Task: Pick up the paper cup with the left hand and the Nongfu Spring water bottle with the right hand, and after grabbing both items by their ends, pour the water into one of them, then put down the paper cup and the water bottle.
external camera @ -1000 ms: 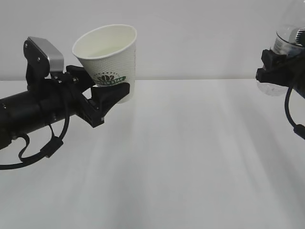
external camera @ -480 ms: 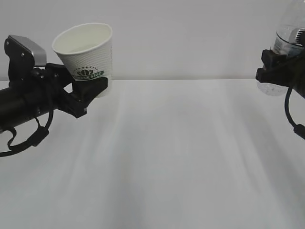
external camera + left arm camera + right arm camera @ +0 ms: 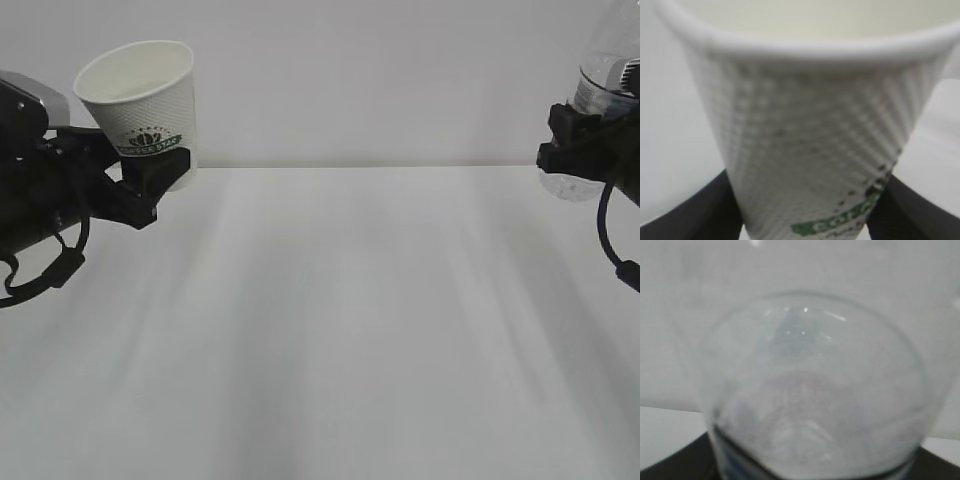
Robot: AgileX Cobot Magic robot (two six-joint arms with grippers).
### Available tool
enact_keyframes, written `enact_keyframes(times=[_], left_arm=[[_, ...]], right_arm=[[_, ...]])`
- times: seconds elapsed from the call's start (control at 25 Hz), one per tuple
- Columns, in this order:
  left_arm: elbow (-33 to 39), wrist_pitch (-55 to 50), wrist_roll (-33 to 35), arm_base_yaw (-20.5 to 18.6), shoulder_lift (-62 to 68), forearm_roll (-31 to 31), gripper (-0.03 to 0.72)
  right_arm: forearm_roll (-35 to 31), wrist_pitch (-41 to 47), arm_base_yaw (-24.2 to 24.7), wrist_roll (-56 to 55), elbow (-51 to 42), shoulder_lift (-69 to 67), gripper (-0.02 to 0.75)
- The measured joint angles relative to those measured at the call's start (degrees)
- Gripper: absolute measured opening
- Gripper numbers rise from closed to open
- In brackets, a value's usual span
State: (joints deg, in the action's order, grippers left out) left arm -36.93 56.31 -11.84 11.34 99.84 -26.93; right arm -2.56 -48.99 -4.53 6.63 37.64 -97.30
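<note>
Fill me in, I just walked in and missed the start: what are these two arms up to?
The left hand holds the paper cup off the table, its jaws closed around the cup's lower part, and the cup leans a little. At the far right, the right hand grips the Nongfu Spring water bottle, also lifted. The two are far apart, and no water is being poured right now.

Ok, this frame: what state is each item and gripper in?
paper cup: held off the table, tilted, mouth up.
left gripper: shut on the cup's lower end.
Nongfu Spring water bottle: held off the table at the right edge, mostly cut off.
right gripper: shut on the bottle.
table: white, bare between the arms.
</note>
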Motion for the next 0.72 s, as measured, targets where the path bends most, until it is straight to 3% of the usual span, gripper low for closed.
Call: enact_keyframes(times=[0.24, 0.72], left_arm=[[0.00, -0.12, 3.01, -0.75, 0.00, 4.62, 0.491], [0.00, -0.34, 4.32, -6.34, 0.00, 8.30, 0.470]], right_arm=[[0.00, 0.00, 0.00, 0.00, 0.00, 0.00, 0.398], [0.00, 0.00, 0.00, 0.00, 0.00, 0.00, 0.398]])
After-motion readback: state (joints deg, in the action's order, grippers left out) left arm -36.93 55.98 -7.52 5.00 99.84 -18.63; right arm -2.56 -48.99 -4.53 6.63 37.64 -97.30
